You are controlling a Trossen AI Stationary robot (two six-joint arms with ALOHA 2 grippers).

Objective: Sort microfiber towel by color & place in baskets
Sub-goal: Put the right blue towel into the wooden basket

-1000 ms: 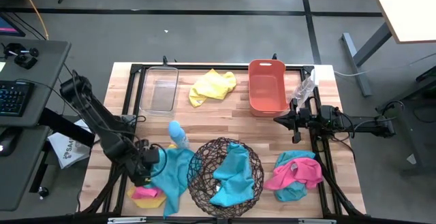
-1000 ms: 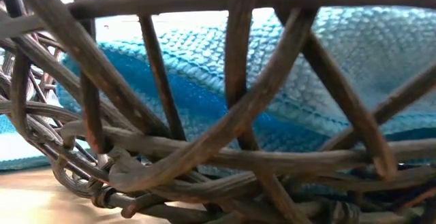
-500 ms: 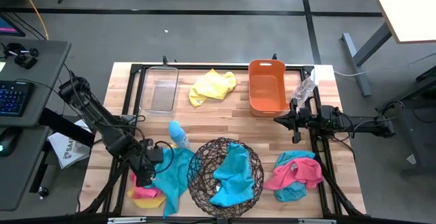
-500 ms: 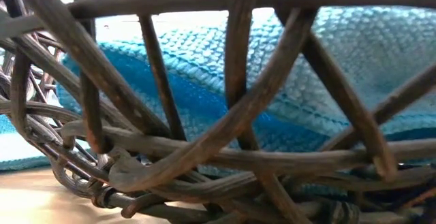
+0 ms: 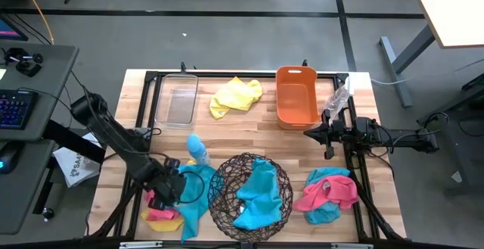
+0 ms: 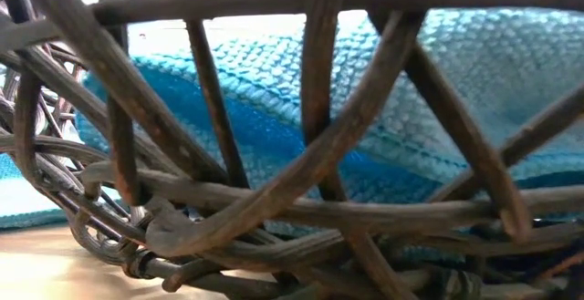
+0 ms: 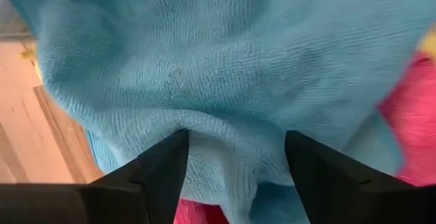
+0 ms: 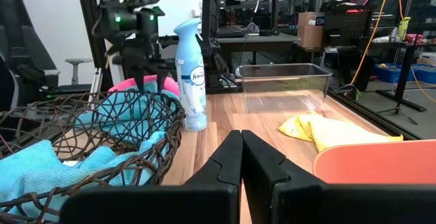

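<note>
A wooden table point(image 5: 249, 139) framed in black rails stands on a grey floor. Beside the round wire basket point(image 5: 250, 196), on the side away from the waiting right arm, the left gripper point(image 5: 171, 191) is pressed down into a teal towel point(image 5: 195, 194); its wrist camera shows the jaws spread with a ridge of that cloth point(image 7: 225, 81) bunched between the fingers point(image 7: 163, 166), pink showing under it. The overhead camera adds what that close view cannot: another teal towel point(image 5: 257, 192) inside the basket, a yellow towel point(image 5: 235, 95) between the clear tub point(image 5: 177, 101) and orange bin point(image 5: 296, 97). The right gripper point(image 5: 308, 133) hovers beyond the basket, jaws pressed together.
</note>
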